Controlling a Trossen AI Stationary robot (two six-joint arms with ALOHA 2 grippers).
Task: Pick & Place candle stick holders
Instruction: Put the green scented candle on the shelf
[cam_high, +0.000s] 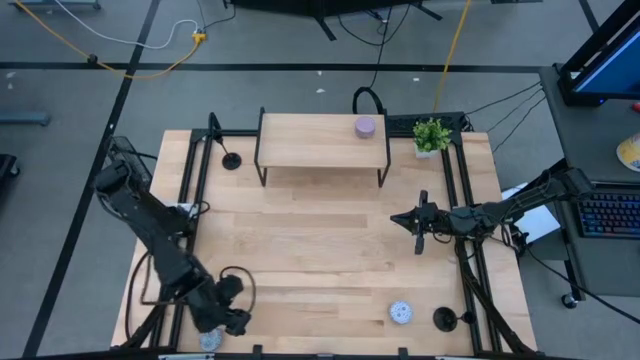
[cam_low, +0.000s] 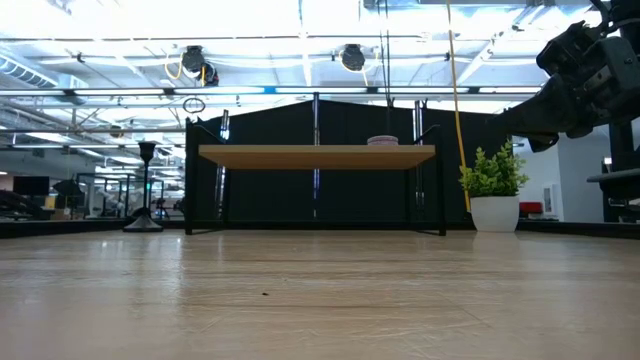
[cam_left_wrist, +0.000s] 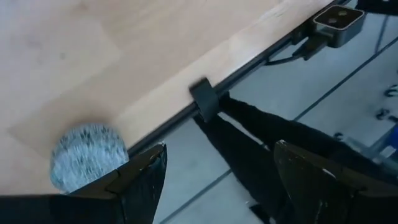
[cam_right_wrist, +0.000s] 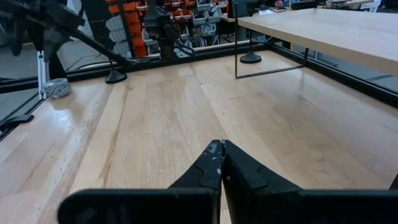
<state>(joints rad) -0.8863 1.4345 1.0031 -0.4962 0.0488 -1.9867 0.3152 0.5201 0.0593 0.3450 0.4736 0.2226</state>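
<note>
One black candle stick holder (cam_high: 231, 160) stands upright on its disc base at the table's far left; it also shows in the low view (cam_low: 145, 190) and the right wrist view (cam_right_wrist: 250, 58). A second holder (cam_high: 444, 318) stands near the near right corner. A black disc base (cam_right_wrist: 115, 76) shows by the left arm. My left gripper (cam_left_wrist: 217, 180) is open and empty at the near left edge (cam_high: 222, 325), beside a grey puck (cam_left_wrist: 87, 155). My right gripper (cam_right_wrist: 221, 163) is shut and empty above the table's right middle (cam_high: 400, 218).
A low wooden shelf (cam_high: 322, 140) stands at the far middle with a lavender puck (cam_high: 365, 126) on it. A small potted plant (cam_high: 432, 135) stands to its right. A white puck (cam_high: 401, 312) lies near the front right. A black frame rail (cam_high: 470, 250) borders the table.
</note>
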